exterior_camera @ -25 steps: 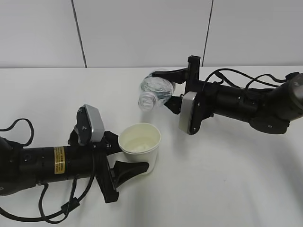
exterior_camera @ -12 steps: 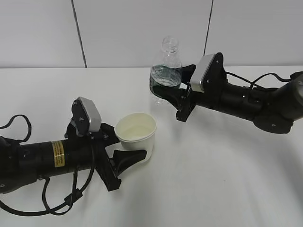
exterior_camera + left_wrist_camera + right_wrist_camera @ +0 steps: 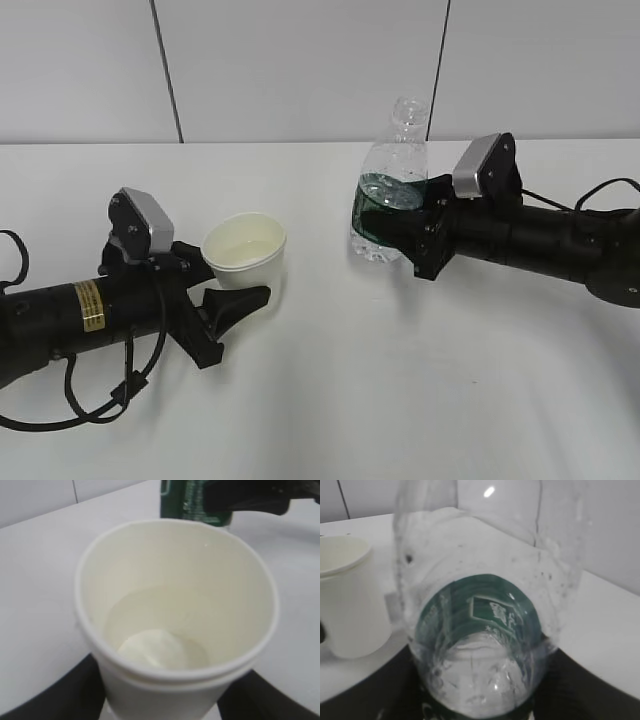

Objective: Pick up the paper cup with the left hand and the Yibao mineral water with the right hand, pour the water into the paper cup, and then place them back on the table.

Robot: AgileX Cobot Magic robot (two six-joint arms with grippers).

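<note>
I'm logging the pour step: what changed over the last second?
The water bottle, tipped mouth-down toward the cup a second ago, swung upright and moved right in the right gripper. The left gripper carried the paper cup leftward, away from the bottle. Both grips stayed shut; the cup holds water.

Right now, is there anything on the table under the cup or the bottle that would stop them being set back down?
Nothing visible. The white tabletop around the cream paper cup and the clear green-labelled bottle looks bare.
</note>
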